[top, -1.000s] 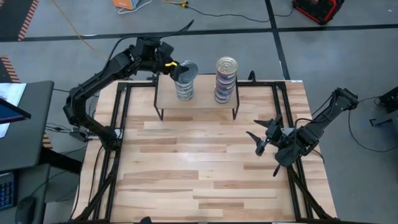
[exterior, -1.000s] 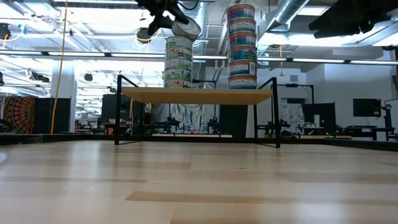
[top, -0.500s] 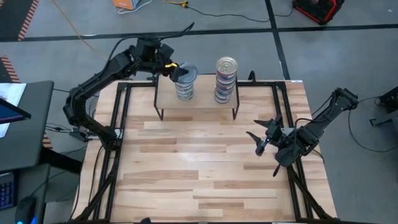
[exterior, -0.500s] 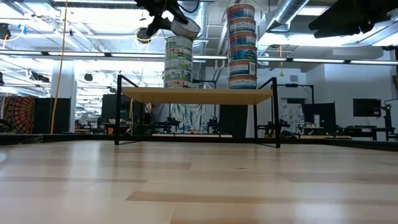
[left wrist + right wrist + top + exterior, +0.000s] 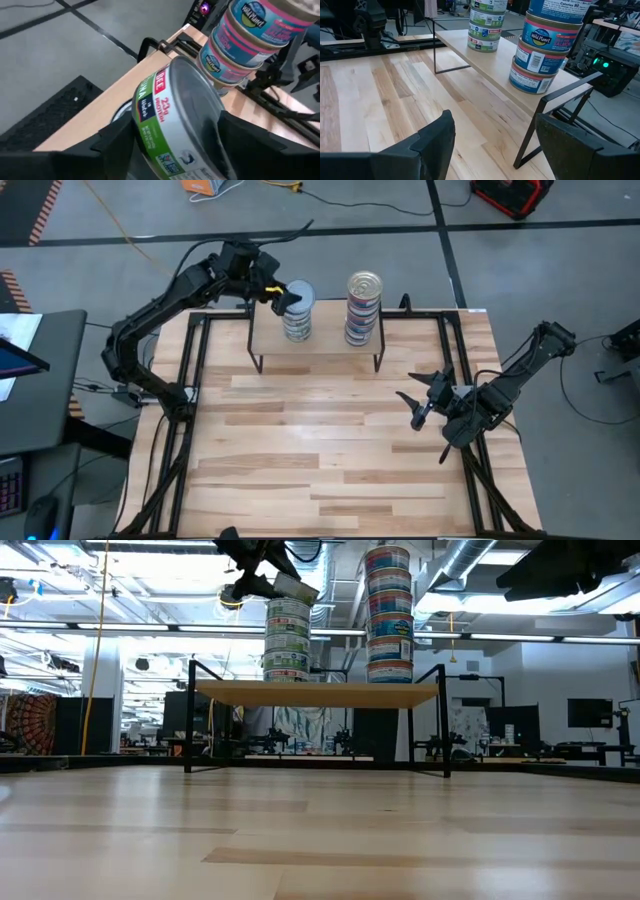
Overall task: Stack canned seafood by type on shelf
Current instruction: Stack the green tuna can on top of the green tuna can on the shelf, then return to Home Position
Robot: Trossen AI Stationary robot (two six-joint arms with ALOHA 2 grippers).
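On shelf: left end effector straddling stack-top tin.

A: What colours are on the left stack of round metal tins?
B: Green, white and navy labels, silvery grey lids.
A: And the right stack of tins?
B: Pink and blue labels with a gold-edged lid, on the pale wood shelf with black legs.
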